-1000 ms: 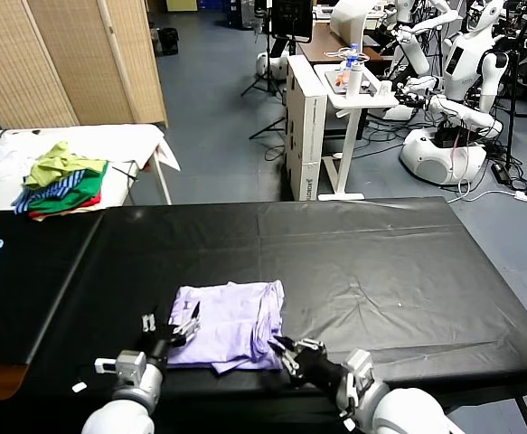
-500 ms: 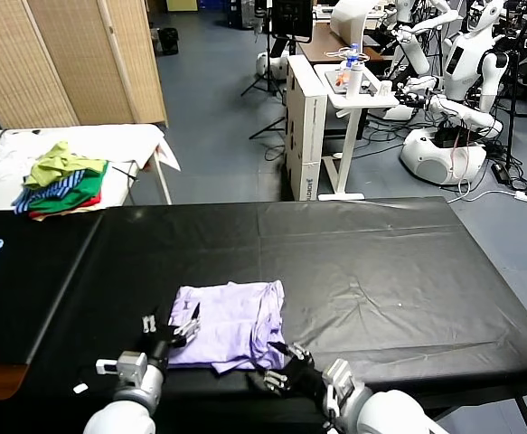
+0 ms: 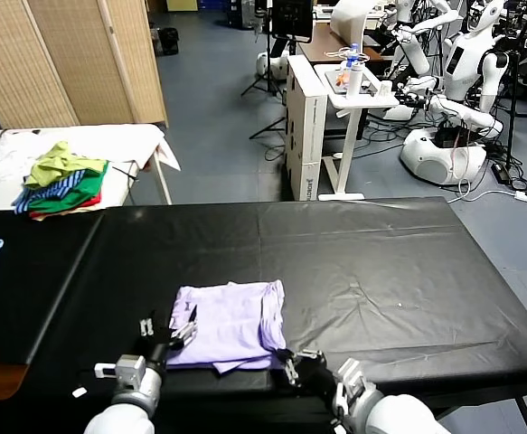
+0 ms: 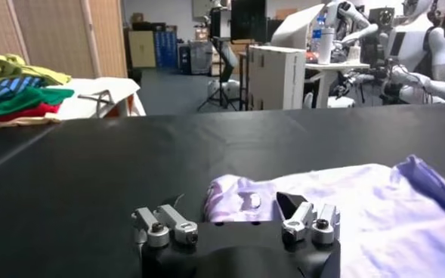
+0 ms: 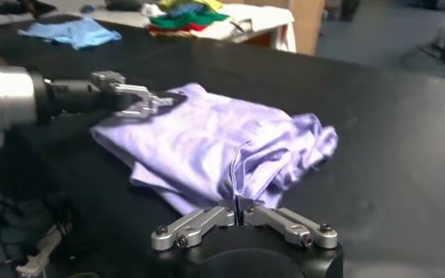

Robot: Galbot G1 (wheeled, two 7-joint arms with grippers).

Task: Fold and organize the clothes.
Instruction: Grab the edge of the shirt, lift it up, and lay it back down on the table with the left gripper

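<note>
The right gripper [image 3: 286, 365] now sits at the T-shirt's [image 3: 230, 324] near right corner, its fingers [image 5: 211, 220] drawn together on the hem, after standing wider before.

t-shirt [image 3: 230, 336]: thin soft cloth, slight sheen; table [image 3: 381, 262]: black, prob. matt vinyl.

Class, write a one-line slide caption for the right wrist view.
Right gripper pinches the near edge of the folded lavender T-shirt on the black table; open left gripper waits at its far corner.
</note>
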